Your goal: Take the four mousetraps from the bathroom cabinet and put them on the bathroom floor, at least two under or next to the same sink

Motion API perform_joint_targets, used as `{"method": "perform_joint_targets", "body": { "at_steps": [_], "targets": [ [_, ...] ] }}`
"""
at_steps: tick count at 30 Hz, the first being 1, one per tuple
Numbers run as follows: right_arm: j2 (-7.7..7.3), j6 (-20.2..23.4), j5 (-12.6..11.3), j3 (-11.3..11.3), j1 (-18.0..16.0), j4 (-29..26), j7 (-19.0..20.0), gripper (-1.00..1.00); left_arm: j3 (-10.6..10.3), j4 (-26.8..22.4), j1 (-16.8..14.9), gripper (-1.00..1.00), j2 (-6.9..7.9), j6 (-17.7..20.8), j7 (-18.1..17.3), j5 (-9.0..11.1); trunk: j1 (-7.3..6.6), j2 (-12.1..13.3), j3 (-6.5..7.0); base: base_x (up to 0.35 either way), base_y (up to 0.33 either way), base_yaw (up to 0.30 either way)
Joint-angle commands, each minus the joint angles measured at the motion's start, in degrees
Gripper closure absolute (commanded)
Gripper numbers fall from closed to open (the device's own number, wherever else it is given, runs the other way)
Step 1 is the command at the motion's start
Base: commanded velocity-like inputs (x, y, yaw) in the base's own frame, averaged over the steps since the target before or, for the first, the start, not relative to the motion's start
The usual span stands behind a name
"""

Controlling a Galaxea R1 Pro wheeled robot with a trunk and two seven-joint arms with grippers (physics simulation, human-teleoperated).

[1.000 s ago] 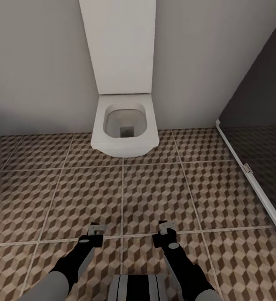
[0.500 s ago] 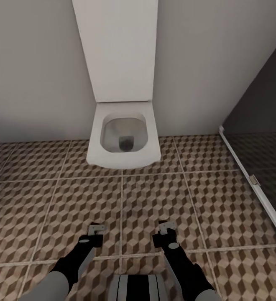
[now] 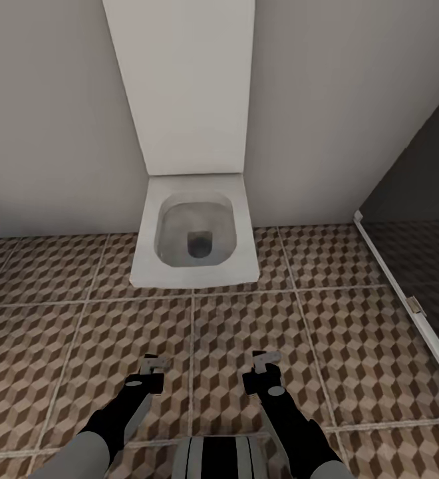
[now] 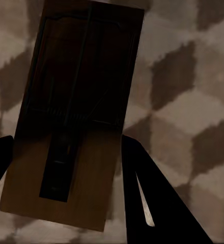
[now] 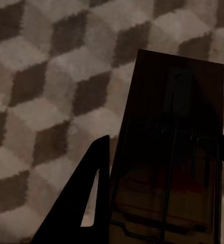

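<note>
Each gripper holds one mousetrap. In the left wrist view a brown wooden mousetrap point(image 4: 76, 127) with dark wire parts sits between the dark fingers point(image 4: 152, 198) of my left gripper point(image 4: 66, 193), which is shut on it. My right gripper point(image 5: 158, 198) is shut on a second mousetrap point(image 5: 173, 152) with a red mark. In the head view the left gripper point(image 3: 154, 364) and right gripper point(image 3: 266, 362) hang low over the cube-patterned bathroom floor point(image 3: 246, 319). The cabinet and the sink are out of view.
A white square toilet point(image 3: 194, 233) with its raised lid stands against the grey wall straight ahead. A dark glass partition point(image 3: 422, 199) with a white floor rail point(image 3: 406, 299) runs along the right side. Tiled floor stretches to the left.
The camera has moved closer to the toilet, which now looks larger and lower in the picture. Both grippers keep the same pose and still hold their mousetraps.
</note>
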Motion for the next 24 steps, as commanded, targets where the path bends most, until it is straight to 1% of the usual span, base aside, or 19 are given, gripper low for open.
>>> {"method": "perform_joint_targets", "body": {
  "at_steps": [1,6,17,20,24],
  "targets": [
    [0.00,0.5,0.5,0.1,0.0,-0.1,-0.1,1.00,-0.5,-0.1,0.0,1.00,0.06,0.3,0.6,0.4,0.01,0.0,-0.04,0.230,0.000,0.000],
    [0.00,0.5,0.5,0.1,0.0,-0.1,-0.1,1.00,-0.5,-0.1,0.0,1.00,0.06,0.3,0.6,0.4,0.01,0.0,-0.04,0.230,0.050,0.000],
    [0.00,0.5,0.5,0.1,0.0,-0.1,-0.1,1.00,-0.5,-0.1,0.0,1.00,0.06,0.3,0.6,0.4,0.01,0.0,-0.04,0.225,0.131,0.000],
    [0.00,0.5,0.5,0.1,0.0,-0.1,-0.1,1.00,-0.5,-0.1,0.0,1.00,0.06,0.3,0.6,0.4,0.01,0.0,-0.04,0.150,0.039,0.000],
    [0.00,0.5,0.5,0.1,0.0,-0.1,-0.1,1.00,-0.5,-0.1,0.0,1.00,0.05,0.3,0.6,0.4,0.01,0.0,-0.04,0.046,0.010,0.000]
  ]
}}
